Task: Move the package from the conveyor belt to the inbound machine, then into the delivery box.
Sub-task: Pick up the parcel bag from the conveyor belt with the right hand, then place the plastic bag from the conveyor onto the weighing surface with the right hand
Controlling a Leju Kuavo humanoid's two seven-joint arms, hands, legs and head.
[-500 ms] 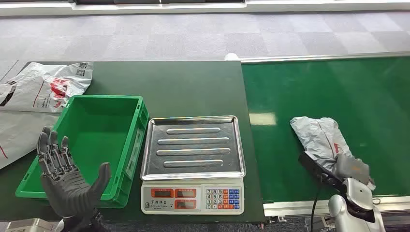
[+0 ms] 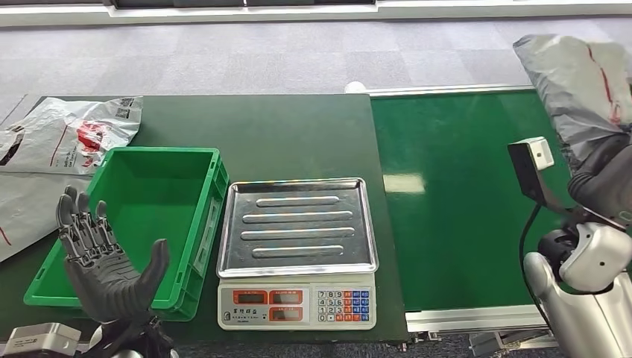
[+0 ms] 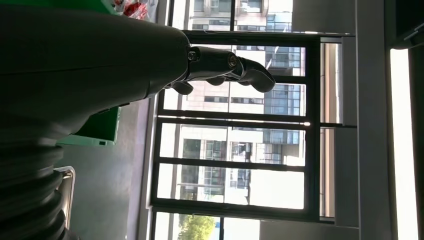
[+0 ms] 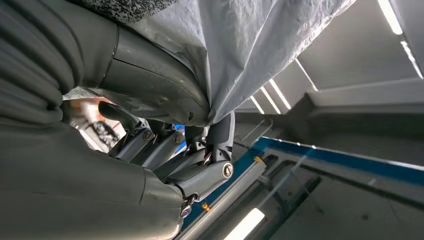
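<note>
The grey package hangs in the air at the far right, above the green belt and clear of it, gripped by the right hand. In the right wrist view the thumb and dark fingers are curled in on the plastic, which bunches between them. A small black-and-white camera box juts from the right wrist on the left of the hand.

To the left of the belt, on the dark table, stands the scale with its bare steel tray; its keypad and displays face the near edge. Just left of the scale sits the green box.

The left hand is raised at the near left corner of the box, palm up, fingers spread and upright, holding nothing. Further left lie flat grey mailers with red print.
</note>
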